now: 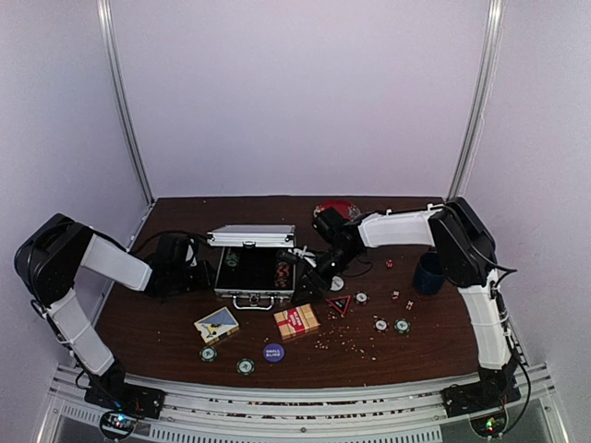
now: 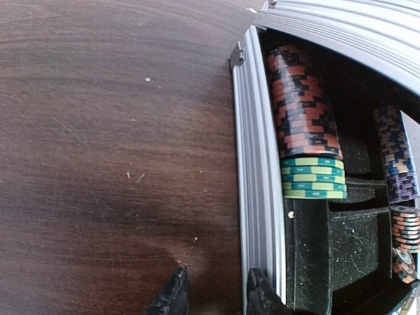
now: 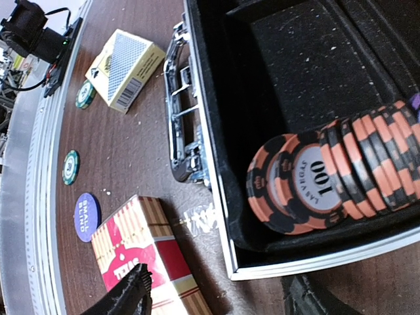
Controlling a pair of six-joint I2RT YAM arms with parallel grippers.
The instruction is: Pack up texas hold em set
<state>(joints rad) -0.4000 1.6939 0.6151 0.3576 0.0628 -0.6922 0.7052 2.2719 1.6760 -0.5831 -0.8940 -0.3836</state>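
The silver case (image 1: pixel 251 268) stands open mid-table with its lid up. Rows of orange-black chips (image 2: pixel 302 105), green chips (image 2: pixel 314 177) and purple chips (image 2: pixel 397 157) lie in its black lining. My left gripper (image 2: pixel 218 292) is low at the case's left wall (image 2: pixel 256 170), slightly open over bare table, its right finger against the wall. My right gripper (image 3: pixel 223 295) is open wide above the case's near right corner, beside the row of orange chips (image 3: pixel 308 190). The red card deck (image 3: pixel 147 262) and blue deck (image 3: pixel 125 69) lie in front of the case. Loose chips (image 1: pixel 380 325) and red dice (image 1: pixel 395 294) lie on the right.
A dark blue mug (image 1: pixel 428 273) stands at the right, next to my right arm. A red plate (image 1: pixel 337 209) sits behind the case. A red triangle marker (image 1: pixel 338 305), a blue round button (image 1: pixel 274 352) and crumbs lie near the front, with green chips (image 1: pixel 209 353) by the front edge.
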